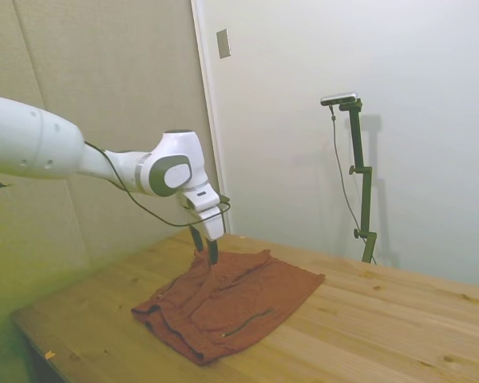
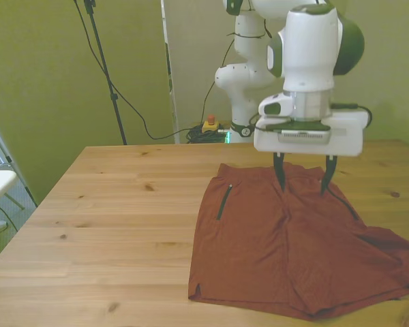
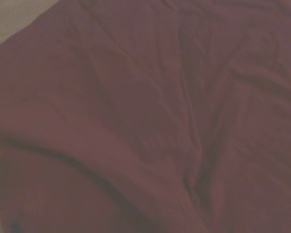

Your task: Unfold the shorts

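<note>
Up close, the wrist view was soft and blurred, the shorts [image 3: 150, 116] filling nearly all of it, seams hard to make out. In the front view the shorts [image 2: 286, 245] ran off the picture's right edge at the leg hem, and the desk [image 2: 109, 225] was cut by the bottom edge.

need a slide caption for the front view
Open hand poised over the waistband of rust-red shorts lying spread on the wooden table.
</note>
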You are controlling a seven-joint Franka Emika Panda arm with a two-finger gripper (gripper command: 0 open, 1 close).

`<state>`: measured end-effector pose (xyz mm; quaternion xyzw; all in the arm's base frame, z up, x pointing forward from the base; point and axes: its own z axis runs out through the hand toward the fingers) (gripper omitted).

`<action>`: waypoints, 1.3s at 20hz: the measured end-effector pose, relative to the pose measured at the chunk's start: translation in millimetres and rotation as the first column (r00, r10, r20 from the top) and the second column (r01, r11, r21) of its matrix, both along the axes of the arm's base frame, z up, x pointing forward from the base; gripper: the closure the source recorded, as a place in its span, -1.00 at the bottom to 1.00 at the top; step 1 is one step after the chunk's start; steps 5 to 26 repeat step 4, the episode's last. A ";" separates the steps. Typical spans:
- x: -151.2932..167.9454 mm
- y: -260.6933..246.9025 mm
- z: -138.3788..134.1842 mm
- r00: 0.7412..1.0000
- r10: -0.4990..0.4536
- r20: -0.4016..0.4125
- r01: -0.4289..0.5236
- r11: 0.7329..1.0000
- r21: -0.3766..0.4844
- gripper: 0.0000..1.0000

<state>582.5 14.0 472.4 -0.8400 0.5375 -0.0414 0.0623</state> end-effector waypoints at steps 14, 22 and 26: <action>-74.4 -8.7 0.0 0.989 0.141 -0.051 -0.140 0.990 0.034 -1.00; -74.4 -8.7 0.0 0.989 0.141 -0.051 -0.140 0.990 0.034 -1.00; -74.4 -8.7 0.0 0.989 0.141 -0.051 -0.140 0.990 0.034 -1.00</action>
